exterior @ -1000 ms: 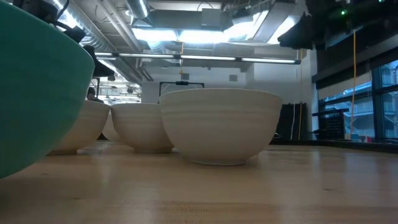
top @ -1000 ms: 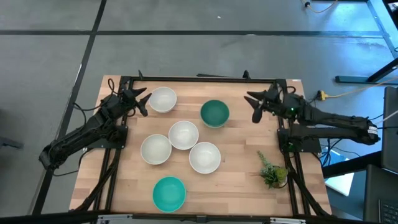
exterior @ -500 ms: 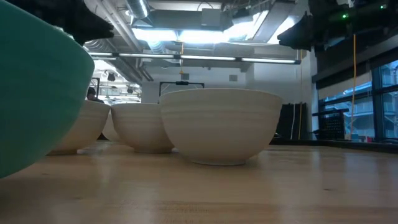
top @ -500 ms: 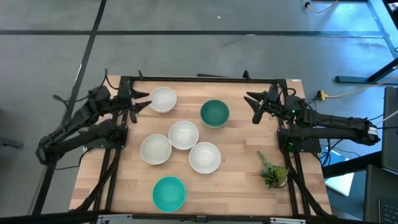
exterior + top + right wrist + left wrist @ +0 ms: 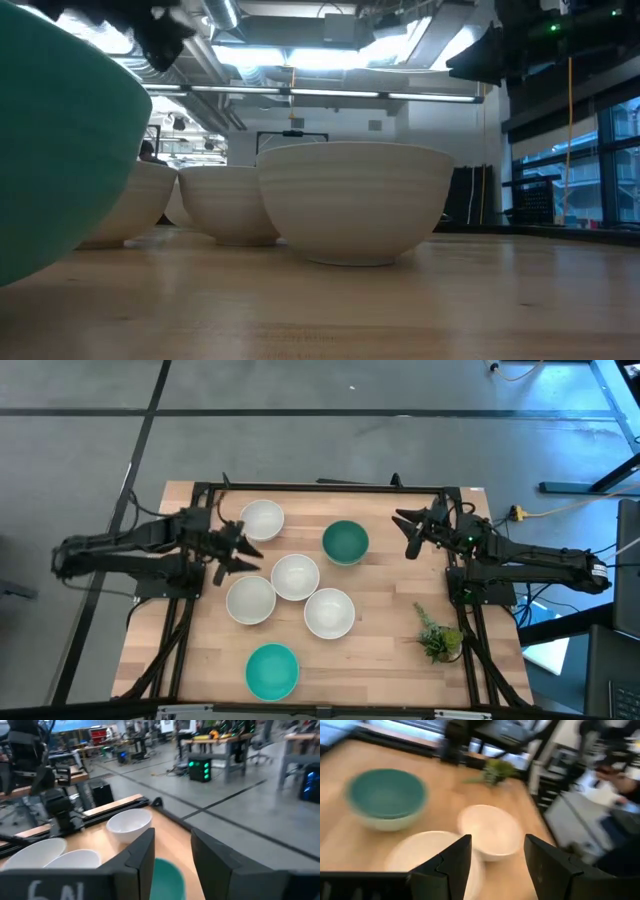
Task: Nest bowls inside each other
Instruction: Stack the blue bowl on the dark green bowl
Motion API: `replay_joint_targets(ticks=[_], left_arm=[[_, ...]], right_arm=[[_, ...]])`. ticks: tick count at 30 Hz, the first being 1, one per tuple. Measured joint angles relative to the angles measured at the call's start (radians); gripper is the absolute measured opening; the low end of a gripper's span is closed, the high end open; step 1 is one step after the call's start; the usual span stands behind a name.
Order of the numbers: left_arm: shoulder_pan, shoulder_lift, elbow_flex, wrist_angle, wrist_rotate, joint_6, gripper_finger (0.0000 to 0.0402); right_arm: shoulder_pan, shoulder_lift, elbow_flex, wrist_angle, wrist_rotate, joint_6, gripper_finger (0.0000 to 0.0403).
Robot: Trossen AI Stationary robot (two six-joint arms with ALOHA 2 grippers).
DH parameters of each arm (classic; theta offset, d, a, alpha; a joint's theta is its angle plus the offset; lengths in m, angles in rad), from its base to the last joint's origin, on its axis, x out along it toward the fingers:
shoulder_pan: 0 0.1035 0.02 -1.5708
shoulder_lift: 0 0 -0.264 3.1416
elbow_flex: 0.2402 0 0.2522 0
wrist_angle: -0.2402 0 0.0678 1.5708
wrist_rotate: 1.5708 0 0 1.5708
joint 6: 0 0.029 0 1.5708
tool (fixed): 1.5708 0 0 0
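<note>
Across the pale wooden tabletop [image 5: 380, 650] small round glazed bowls sit in six spots, one pair already nested: four white bowls [image 5: 295, 577], a dark teal bowl [image 5: 345, 541] inside a pale one and a bright turquoise bowl [image 5: 272, 669]. They look rigid, slick and probably chippable, so I'd pinch a rim wall, one finger inside. Left gripper [image 5: 236, 548] hangs spread and empty between white bowls; right gripper [image 5: 411, 532] waits part-open, holding nothing, near the teal one.
</note>
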Motion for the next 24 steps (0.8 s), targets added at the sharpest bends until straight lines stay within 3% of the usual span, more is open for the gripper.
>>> replay_joint_targets(ticks=[12, 17, 24], left_arm=[[-0.444, 0.314, 0.213, -0.104, -0.385, -0.059, 0.0169], [-0.555, 0.46, 0.265, -0.121, -0.444, -0.125, 0.0169], [-0.641, 0.605, 0.316, -0.13, -0.451, -0.192, 0.0169]], right_arm=[[0.0, 0.0, 0.0, -0.054, -0.127, 0.056, 0.0129], [0.0, 0.0, 0.0, -0.054, -0.132, 0.056, 0.0129], [0.0, 0.0, 0.0, -0.055, -0.134, 0.056, 0.0129]])
